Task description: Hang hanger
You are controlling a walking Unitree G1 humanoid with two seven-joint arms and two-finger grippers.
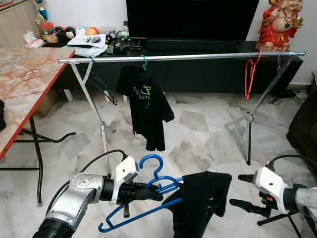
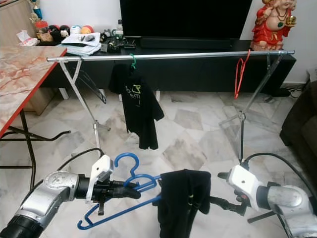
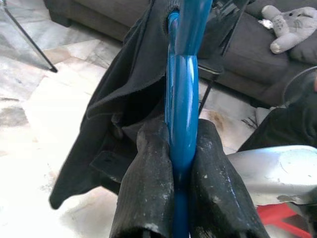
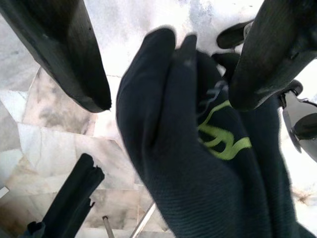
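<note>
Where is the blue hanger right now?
Low in front of the robot, the blue hanger is pinched in the left gripper, with a black shirt draped over it, beside the right gripper.

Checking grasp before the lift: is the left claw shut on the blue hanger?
Shut. The left claw has both black fingers pressed against the blue plastic hanger.

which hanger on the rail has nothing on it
The red hanger near the rail's right end; the green hanger carries a black shirt.

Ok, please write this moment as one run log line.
left gripper: shut on blue hanger | black shirt: draped on hanger | right gripper: open beside shirt | rail: ahead
</note>
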